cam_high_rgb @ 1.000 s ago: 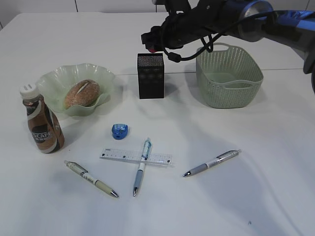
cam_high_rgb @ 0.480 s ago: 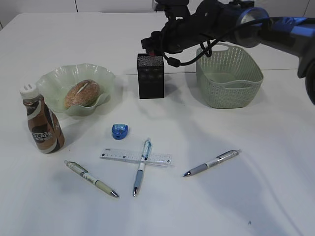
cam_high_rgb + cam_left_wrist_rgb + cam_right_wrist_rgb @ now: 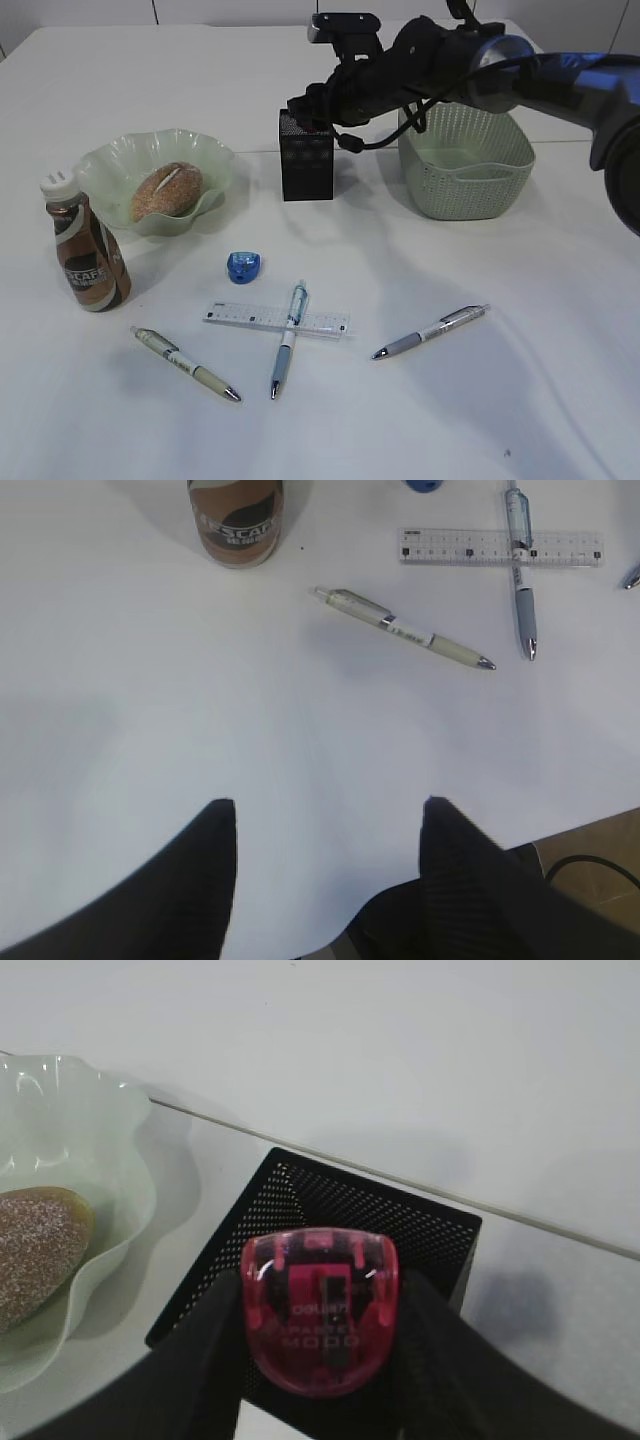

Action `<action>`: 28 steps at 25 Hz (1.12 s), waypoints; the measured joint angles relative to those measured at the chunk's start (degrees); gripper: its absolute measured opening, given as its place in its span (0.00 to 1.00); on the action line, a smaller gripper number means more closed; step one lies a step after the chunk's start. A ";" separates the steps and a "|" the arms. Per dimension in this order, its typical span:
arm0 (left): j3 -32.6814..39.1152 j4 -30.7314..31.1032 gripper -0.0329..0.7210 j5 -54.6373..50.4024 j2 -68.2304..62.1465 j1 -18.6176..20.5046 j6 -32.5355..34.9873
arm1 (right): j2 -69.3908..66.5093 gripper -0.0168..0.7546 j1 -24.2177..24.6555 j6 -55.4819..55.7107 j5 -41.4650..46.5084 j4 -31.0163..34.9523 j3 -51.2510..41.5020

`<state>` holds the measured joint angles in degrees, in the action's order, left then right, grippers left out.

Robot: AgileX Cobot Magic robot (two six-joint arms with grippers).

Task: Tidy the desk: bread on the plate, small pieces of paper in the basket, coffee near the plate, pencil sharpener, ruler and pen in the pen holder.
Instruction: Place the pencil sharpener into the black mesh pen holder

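Right jaws [image 3: 318,1335] clamped on red translucent plastic pencil sharpener [image 3: 320,1305] above black mesh pen holder [image 3: 330,1222] at frame centre; off-centre release risks rim bounce onto surface. Left jaws [image 3: 328,825] apart, empty.

White table [image 3: 520,400] (pens [image 3: 429,331], ruler [image 3: 277,320], blue sharpener [image 3: 243,266])

Right gripper [image 3: 320,1360] lowered, red sharpener [image 3: 320,1310] nearer pen holder [image 3: 330,1230]

the plain white tabletop [image 3: 520,400] carries all the things. at the lower right corner of the left wrist view, a brown floor [image 3: 600,840] with a black cable [image 3: 585,861] shows.
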<state>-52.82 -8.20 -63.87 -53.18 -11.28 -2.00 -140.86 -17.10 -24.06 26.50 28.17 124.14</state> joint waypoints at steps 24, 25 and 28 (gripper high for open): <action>0.00 0.00 0.59 -1.28 0.00 0.00 0.00 | -0.02 0.58 0.00 -1.37 0.17 0.00 0.00; 0.00 0.00 0.59 -1.28 0.00 0.00 0.00 | -0.02 0.59 0.00 -1.37 0.17 0.14 0.00; 0.00 0.00 0.59 -1.28 0.00 0.00 0.00 | -0.02 0.61 0.00 -1.37 0.92 0.73 0.00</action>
<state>-52.82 -8.20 -65.15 -53.18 -11.28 -2.00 -140.88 -17.10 -25.43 27.41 28.90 124.14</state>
